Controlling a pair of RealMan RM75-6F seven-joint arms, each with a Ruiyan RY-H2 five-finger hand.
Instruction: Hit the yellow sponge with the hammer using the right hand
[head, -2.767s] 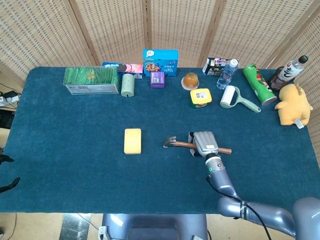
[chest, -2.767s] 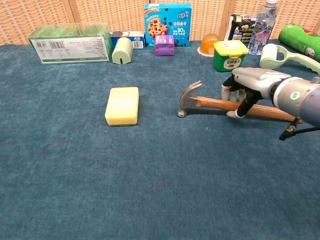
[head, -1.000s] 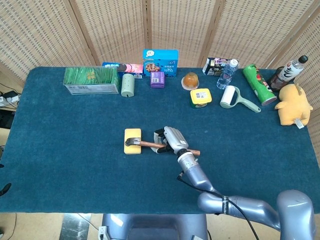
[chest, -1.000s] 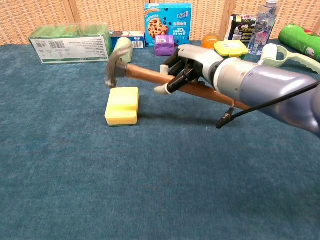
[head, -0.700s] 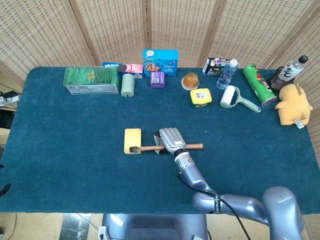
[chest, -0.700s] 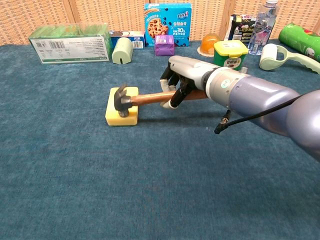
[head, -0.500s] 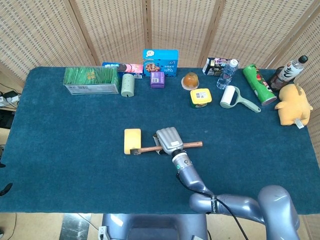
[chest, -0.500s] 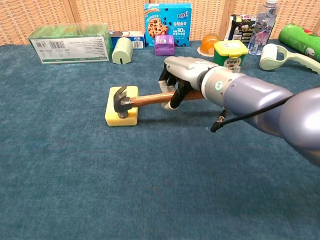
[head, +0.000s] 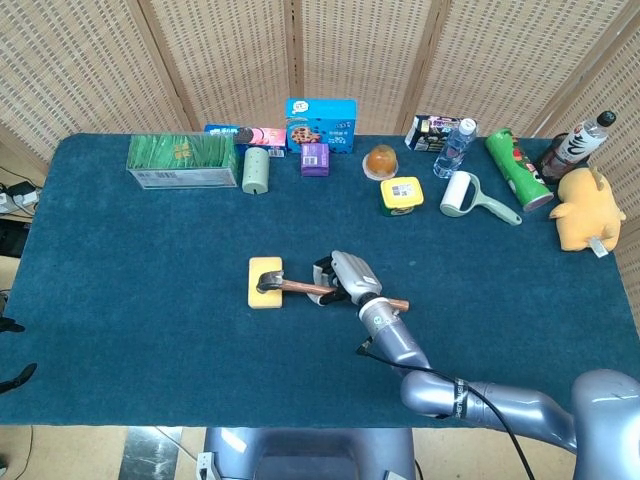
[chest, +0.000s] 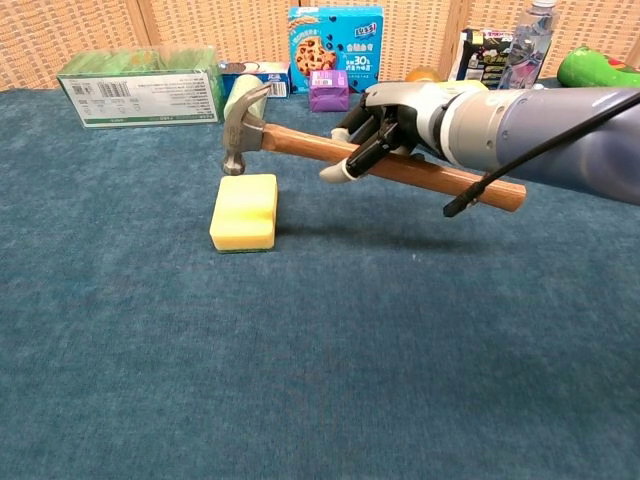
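Note:
The yellow sponge (head: 264, 282) (chest: 245, 211) lies flat on the blue cloth near the table's middle. My right hand (head: 349, 277) (chest: 388, 121) grips the wooden handle of the hammer (head: 300, 287) (chest: 330, 149). The hammer is raised and tilted, its metal head (chest: 240, 126) hanging in the air just above the sponge's far end, not touching it. In the head view the hammer head (head: 266, 281) overlaps the sponge. My left hand just shows at the left edge of the head view.
Along the back edge stand a green box (head: 182, 160), a pale green cylinder (head: 256, 170), a cookie box (head: 321, 123), a purple cube (head: 314, 158), a yellow-lidded tub (head: 401, 195), a lint roller (head: 468, 197), a green can (head: 517, 167) and a plush toy (head: 585, 209).
Half a second ago the hammer head rested on the sponge. My right hand has since lifted the hammer, and its head now hangs above the sponge's far end.

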